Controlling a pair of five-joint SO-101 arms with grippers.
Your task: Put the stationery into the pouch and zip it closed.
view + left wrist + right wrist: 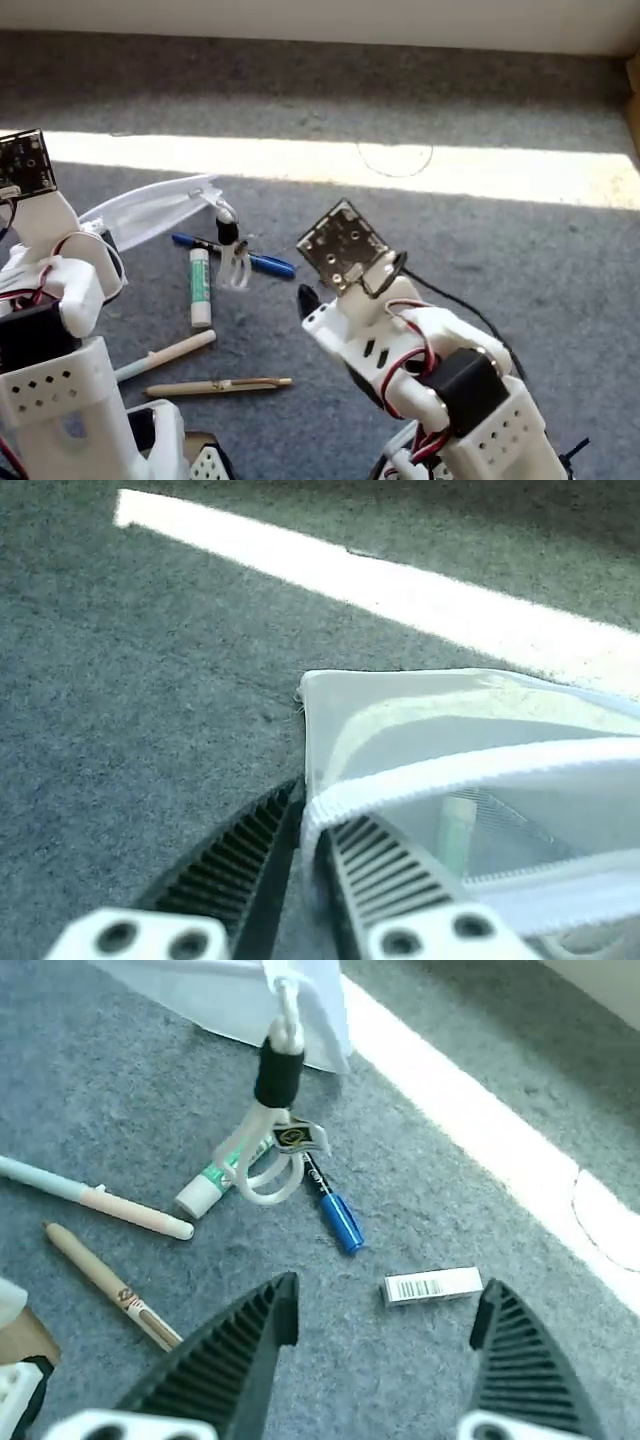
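My left gripper is shut on the corner hem of the translucent white pouch, which it holds with the mouth gaping. In the high view the pouch lies at the left, its zipper pull with a black bead trailing over the blue pen. Beside them lie a glue stick, a pastel pen and a beige pen. My right gripper hangs open above the carpet, over a small white barcoded block, with the blue pen just beyond.
Grey carpet covers the floor, crossed by a bright strip of sunlight. A black cable runs beside the right arm. A brown cardboard piece sits near the beige pen.
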